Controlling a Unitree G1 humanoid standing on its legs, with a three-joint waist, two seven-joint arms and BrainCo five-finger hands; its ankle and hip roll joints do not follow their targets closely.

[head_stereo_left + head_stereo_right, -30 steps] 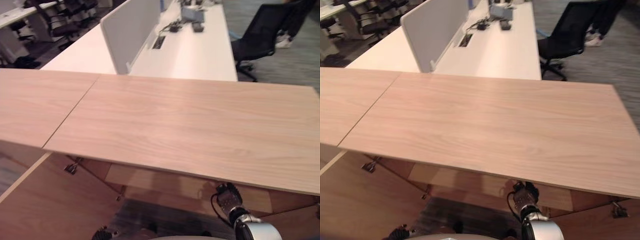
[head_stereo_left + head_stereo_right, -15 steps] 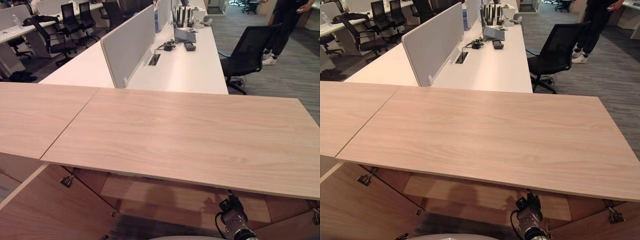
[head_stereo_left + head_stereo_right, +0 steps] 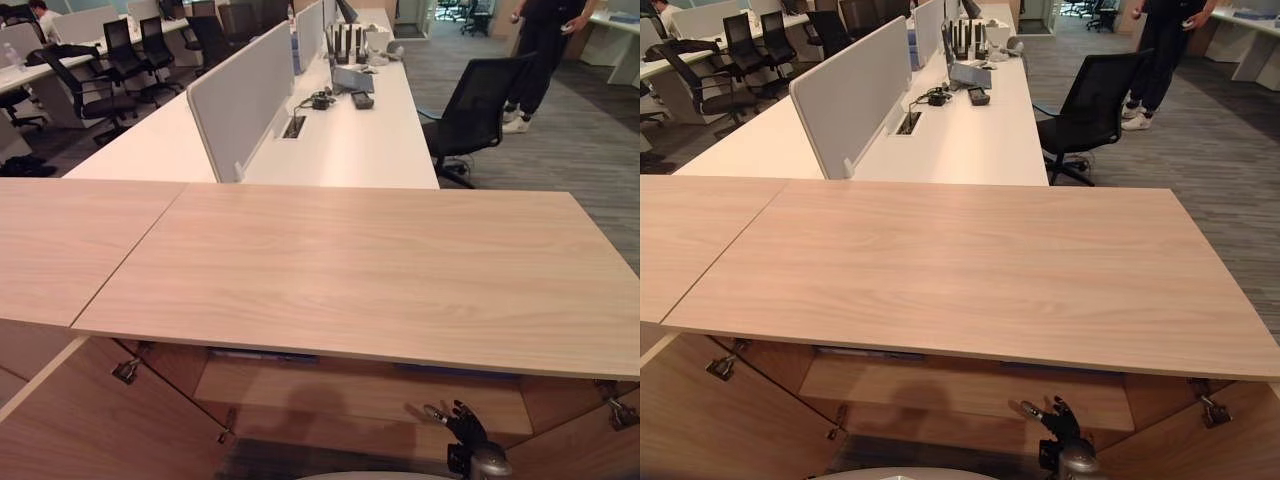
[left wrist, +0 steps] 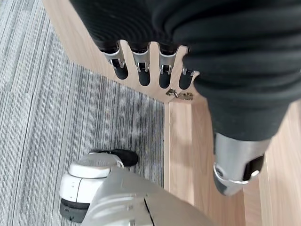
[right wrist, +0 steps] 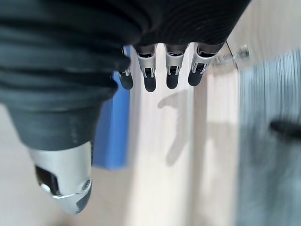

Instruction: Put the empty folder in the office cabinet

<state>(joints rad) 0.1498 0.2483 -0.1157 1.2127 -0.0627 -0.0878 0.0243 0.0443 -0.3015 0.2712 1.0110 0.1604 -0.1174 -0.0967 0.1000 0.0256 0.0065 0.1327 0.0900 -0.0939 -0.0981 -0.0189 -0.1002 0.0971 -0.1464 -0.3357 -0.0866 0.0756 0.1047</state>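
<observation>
Left eye view looks down on the office cabinet (image 3: 350, 270), whose broad wooden top spreads across most of the scene; everything else is placed from it. Beyond the cabinet's far edge runs a long white desk (image 3: 350, 150) with a grey divider panel (image 3: 245, 100) standing along its middle and some small dark devices (image 3: 340, 90) near its far end. Just right of that desk, also beyond the cabinet, stands a black office chair (image 3: 475, 105), and farther off a person in dark clothes (image 3: 540, 50) stands on the grey carpet (image 3: 570, 150). Under the cabinet's top the doors are swung open, a wooden door (image 3: 100, 420) angled out at the lower left, and a wooden shelf (image 3: 360, 385) shows inside.

The blue folder (image 5: 112, 132) lies inside the cabinet on the pale shelf, shown in the right wrist view just beside the right hand's fingers; a thin blue edge of it also shows under the cabinet top in the head views.

The right hand (image 3: 465, 430) hangs below the front edge of the cabinet top, in front of the shelf, its fingers (image 5: 149, 75) straight and relaxed, apart from the folder and gripping nothing.

The left hand (image 4: 141, 66) hangs beside the cabinet's open door above the carpet, fingers likewise straight and empty.
</observation>
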